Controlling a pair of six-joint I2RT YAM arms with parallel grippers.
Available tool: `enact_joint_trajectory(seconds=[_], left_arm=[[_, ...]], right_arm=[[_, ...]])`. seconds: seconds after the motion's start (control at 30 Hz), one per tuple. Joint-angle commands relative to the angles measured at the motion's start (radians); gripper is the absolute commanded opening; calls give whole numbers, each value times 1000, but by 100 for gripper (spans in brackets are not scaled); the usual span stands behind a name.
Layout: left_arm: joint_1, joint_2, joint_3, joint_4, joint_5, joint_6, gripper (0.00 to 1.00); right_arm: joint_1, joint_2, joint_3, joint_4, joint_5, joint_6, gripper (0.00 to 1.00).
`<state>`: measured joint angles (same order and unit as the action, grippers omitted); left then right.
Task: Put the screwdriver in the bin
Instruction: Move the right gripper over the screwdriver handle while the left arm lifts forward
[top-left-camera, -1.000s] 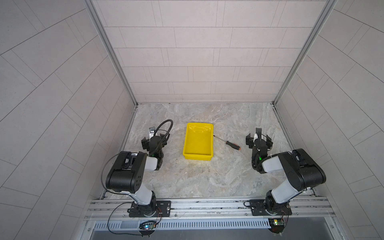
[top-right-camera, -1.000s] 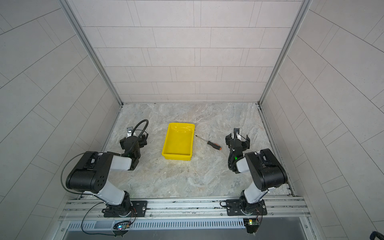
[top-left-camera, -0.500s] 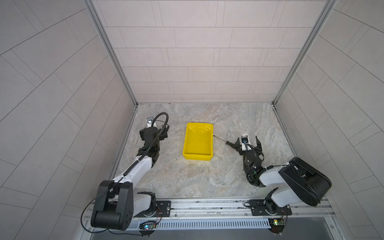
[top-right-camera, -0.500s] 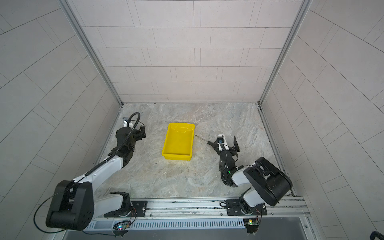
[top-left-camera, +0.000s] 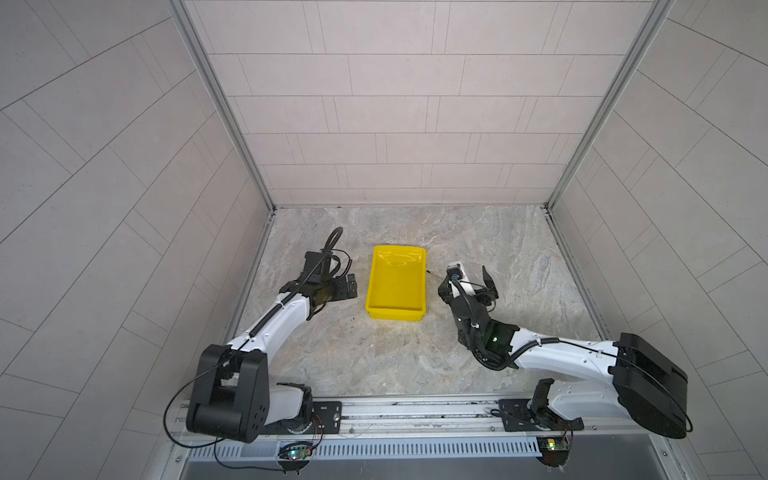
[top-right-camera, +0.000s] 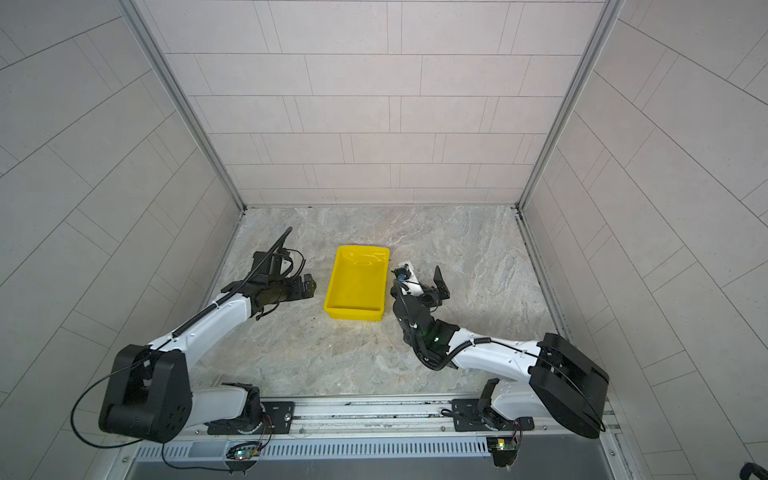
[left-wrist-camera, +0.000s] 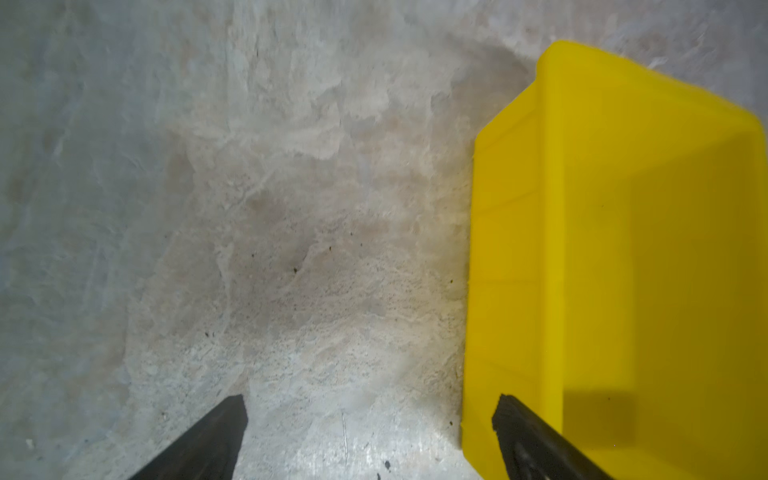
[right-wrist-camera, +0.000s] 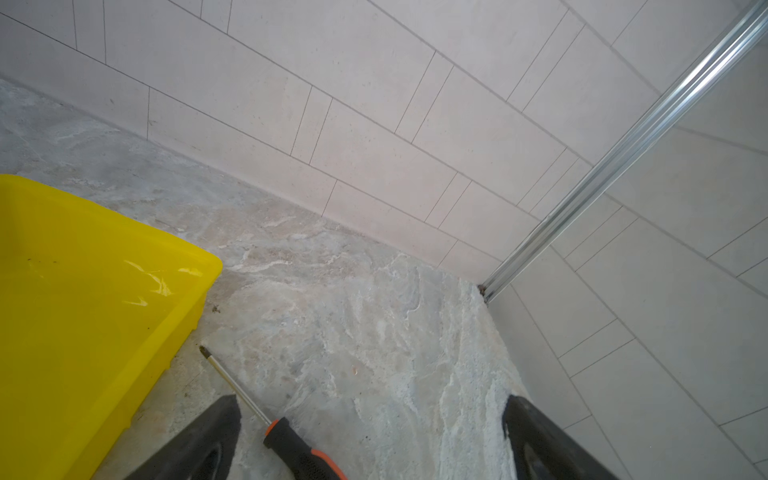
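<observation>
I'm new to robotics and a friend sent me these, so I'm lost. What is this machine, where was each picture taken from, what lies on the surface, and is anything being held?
It is a pair of robot arms, the left arm and the right arm, each ending in a two-fingered gripper. Both top views look down on the whole booth from overhead. The other two pictures come from a small camera on each wrist, looking out past the fingers. On the stone-patterned surface sit a yellow bin and, beside it on the right arm's side, a screwdriver with a black and orange handle. Nothing is held. The left gripper is open next to the bin. The right gripper is open too, and its wrist view shows the handle between its fingers.
</observation>
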<state>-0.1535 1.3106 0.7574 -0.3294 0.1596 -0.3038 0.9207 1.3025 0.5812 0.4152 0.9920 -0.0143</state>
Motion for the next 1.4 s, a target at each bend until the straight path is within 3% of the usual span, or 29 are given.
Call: enact_joint_trajectory(seconds=[0.0,0.1,0.17,0.23,0.33,0.4,0.47,0.6,0.7,0.87,0.97,1.2,1.37], left_arm=[[1,-45,31,-136,-229,-82,100],[2,-97,31,-262,-547,-229,100],[4,-132,-2,-268,-643,-275,100],[8,-159,-30,-221,-590,-246,100],[8,-171,-30,-220,-542,-227,100],[7,-175,-26,-245,-568,-244,100],[7,-183,-29,-253,-592,-254,100],[8,-209,-45,-271,-604,-285,100],[9,-227,-67,-236,-567,-280,100],[9,-259,-73,-242,-568,-280,100],[9,-290,-92,-228,-567,-279,100],[8,-339,-143,-191,-539,-305,100],[9,-333,-140,-201,-536,-319,100]], right_arm=[[-10,69,31,-265,101,265,99],[-24,90,86,-388,146,378,99],[-57,80,139,-448,2,371,99],[-112,70,175,-467,-214,375,99],[-183,53,148,-413,-343,369,99],[-241,59,47,-191,-419,291,99],[-314,70,-55,-59,-475,335,96],[-538,105,-1,-225,-816,464,93],[-569,134,11,-205,-945,440,87],[-561,196,30,-189,-997,431,86],[-557,244,108,-278,-1020,442,81],[-512,317,188,-431,-896,444,79],[-502,317,195,-439,-874,455,67]])
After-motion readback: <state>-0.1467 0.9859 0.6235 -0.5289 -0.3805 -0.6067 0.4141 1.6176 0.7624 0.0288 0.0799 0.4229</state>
